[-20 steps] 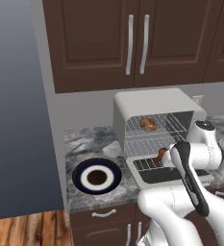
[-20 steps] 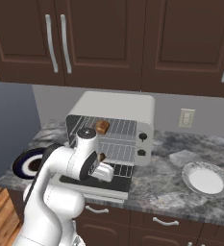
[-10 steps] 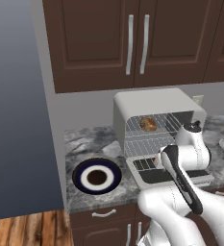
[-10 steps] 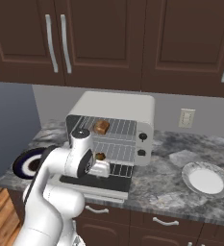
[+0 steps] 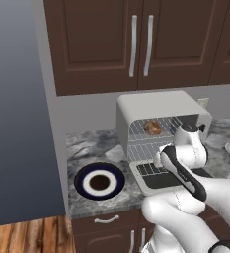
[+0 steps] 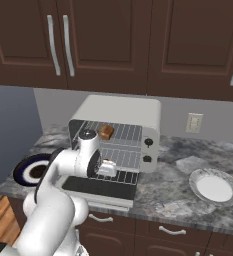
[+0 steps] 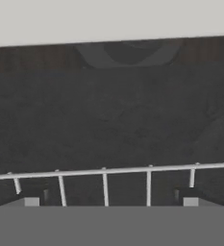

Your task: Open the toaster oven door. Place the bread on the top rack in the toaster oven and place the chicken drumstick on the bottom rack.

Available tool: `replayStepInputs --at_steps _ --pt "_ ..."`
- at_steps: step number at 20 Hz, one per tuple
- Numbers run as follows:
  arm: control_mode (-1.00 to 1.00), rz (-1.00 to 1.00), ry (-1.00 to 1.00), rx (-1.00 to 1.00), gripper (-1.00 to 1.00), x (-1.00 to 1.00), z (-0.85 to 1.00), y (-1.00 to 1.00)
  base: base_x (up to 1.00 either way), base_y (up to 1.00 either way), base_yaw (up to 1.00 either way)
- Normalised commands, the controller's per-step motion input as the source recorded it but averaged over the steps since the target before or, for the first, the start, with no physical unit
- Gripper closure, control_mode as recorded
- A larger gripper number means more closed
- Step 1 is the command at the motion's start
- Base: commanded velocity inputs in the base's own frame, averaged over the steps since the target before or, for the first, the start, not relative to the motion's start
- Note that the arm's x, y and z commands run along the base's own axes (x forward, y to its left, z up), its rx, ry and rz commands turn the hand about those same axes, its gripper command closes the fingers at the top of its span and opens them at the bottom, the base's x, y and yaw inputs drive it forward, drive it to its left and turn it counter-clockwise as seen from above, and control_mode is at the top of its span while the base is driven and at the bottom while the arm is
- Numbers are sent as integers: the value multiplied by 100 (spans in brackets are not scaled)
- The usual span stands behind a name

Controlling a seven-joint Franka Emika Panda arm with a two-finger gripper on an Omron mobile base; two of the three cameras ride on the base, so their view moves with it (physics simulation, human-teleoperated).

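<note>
The claw (image 6: 109, 168) stands spread wide and empty just in front of the toaster oven (image 6: 123, 112), above the dropped toaster oven door (image 6: 100, 188). From the hand view its fingertips (image 7: 190, 198) sit apart over a wire rack edge (image 7: 108, 171), looking down at the open door's dark panel. The bread (image 5: 152, 127) lies on the top rack (image 6: 120, 134). The bottom rack (image 6: 124, 163) is partly hidden by the wrist, and I cannot make out the chicken drumstick on it. My judgement: both placements look finished or nearly so, and the next move calls for drawing the arm straight back, clear of the door and the surface (image 5: 94, 145).
</note>
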Motion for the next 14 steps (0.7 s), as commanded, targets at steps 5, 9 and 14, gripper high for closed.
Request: replayStepInputs --at_steps 5,9,14 --pt "-100 0 -4 0 -100 -20 -2 0 0 0 0" --pt "-100 1 -5 0 -100 -79 -2 0 0 0 0" --pt "-100 0 0 -2 -100 2 -42 0 0 0 0"
